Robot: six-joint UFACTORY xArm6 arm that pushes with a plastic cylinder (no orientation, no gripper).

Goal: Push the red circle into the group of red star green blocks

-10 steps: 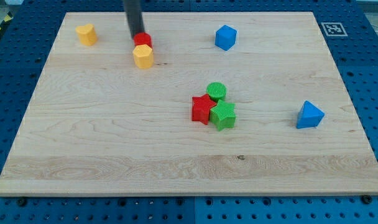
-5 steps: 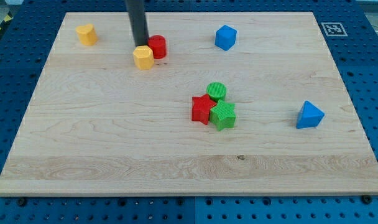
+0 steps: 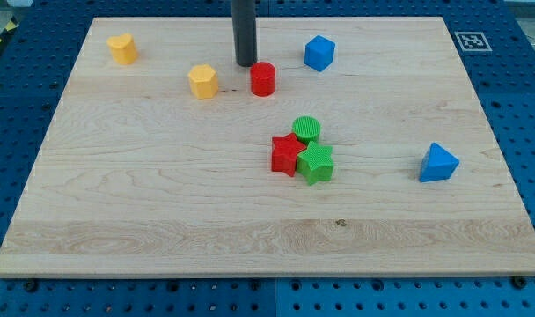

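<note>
So right now my tip is sitting just up-left of the red circle, close by it, though I can't tell if it's actually touching. It's only a bare rod, nothing to open or close, so it isn't holding anything and can only shove. The red circle is in the upper middle of the board, with the yellow block off to its left and a blue block up to its right. The target bunch sits lower down, well apart from it: red star, green circle and the other green block all packed together. My worry is the angle. From where the tip is, a push would send the circle down-right, which is roughly correct, but if I catch it off-centre it'll roll off the side of the rod and drift past the green circle toward the view's right. Coming in too hard could also knock the group apart.
</note>
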